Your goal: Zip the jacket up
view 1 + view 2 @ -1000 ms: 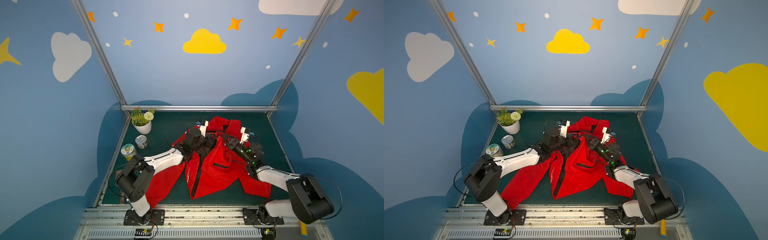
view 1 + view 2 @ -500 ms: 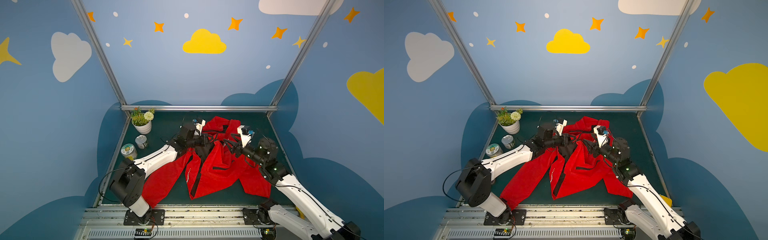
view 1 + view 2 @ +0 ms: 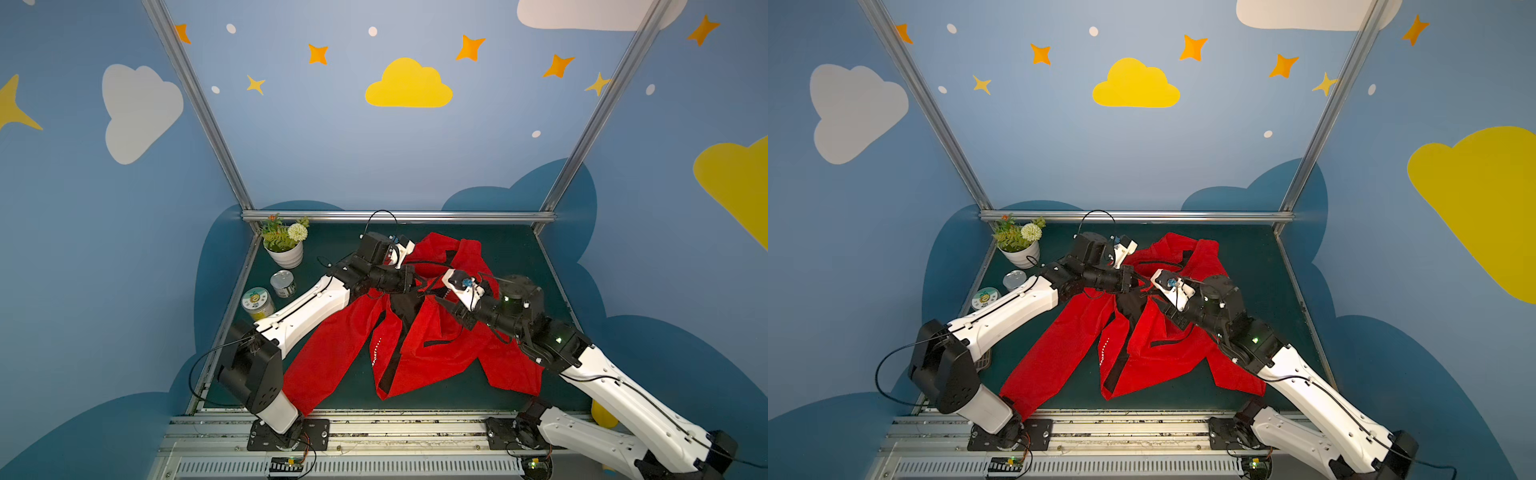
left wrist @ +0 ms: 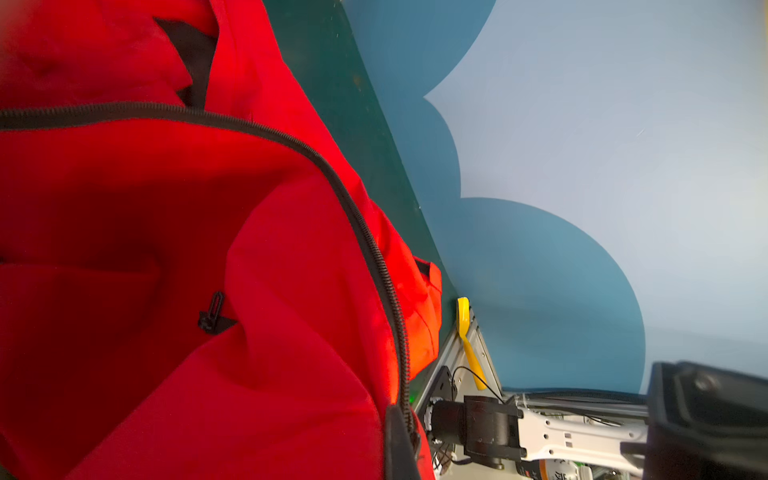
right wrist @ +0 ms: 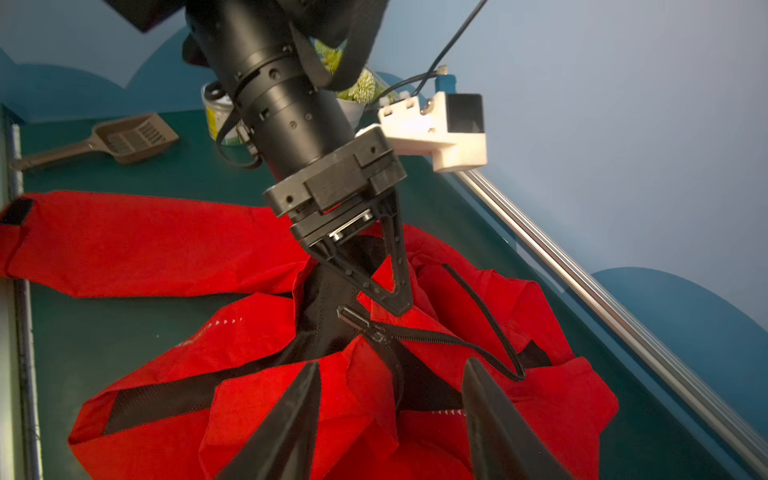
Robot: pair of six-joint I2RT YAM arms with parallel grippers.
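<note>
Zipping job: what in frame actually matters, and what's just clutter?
In play: jacket; front zipper slider; left gripper, shut on the jacket by the zipper; right gripper, open, near the slider.

Clutter: potted plant; tin can; lidded jar; brown scoop.

chest lettering [image 3: 376, 353]: too small to read | jacket [image 4: 291, 257]: cropped in left wrist view
</note>
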